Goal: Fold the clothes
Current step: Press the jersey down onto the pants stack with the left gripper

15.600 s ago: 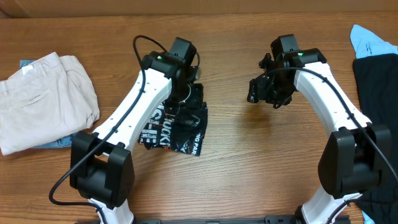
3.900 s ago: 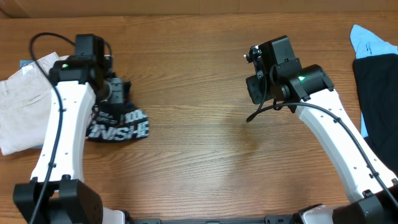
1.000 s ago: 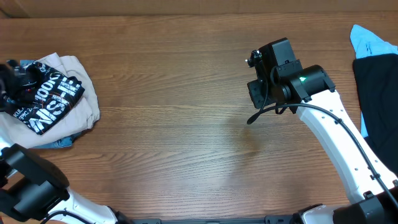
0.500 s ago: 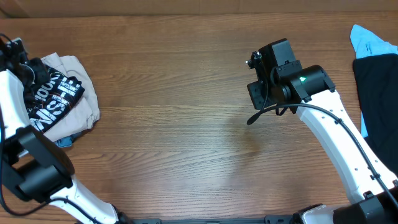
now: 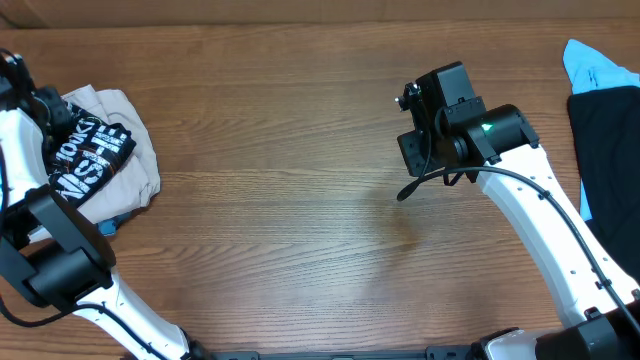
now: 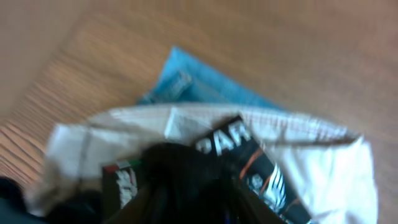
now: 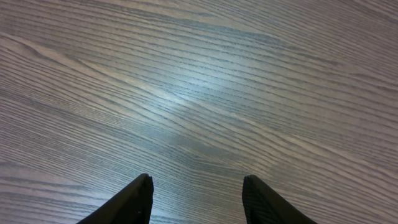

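Wood-grain table (image 5: 300,250), brown, two white-and-black arms over it

1. Clothes (image 5: 85,160): thin black garment w/ big white block lettering, folded into a compact, flat packet at far L of overhead view. Lies on top of beige trousers (image 5: 135,150), touching them. Long axis diagonal, from lower L to upper R in overhead view; lettering rows run along the same slant. L wrist view, blurred, shows white letters and an orange line on the black cloth (image 6: 249,162) w/ pale trouser fabric around it.
2. Left gripper (image 5: 48,108): at garment's upper-L end, in contact w/ the cloth. L wrist view too smeared to read the fingers; whether it grips or has let go cannot be told.
3. Right gripper (image 7: 198,186): fingers spread apart, nothing between them, bare wood below. Sits R of table centre, well apart from the garment.
4. Blue fabric (image 6: 199,90): under the trousers, one edge poking out.
5. Light blue fabric (image 5: 600,65) and plain black fabric (image 5: 605,150): far R edge, touching each other
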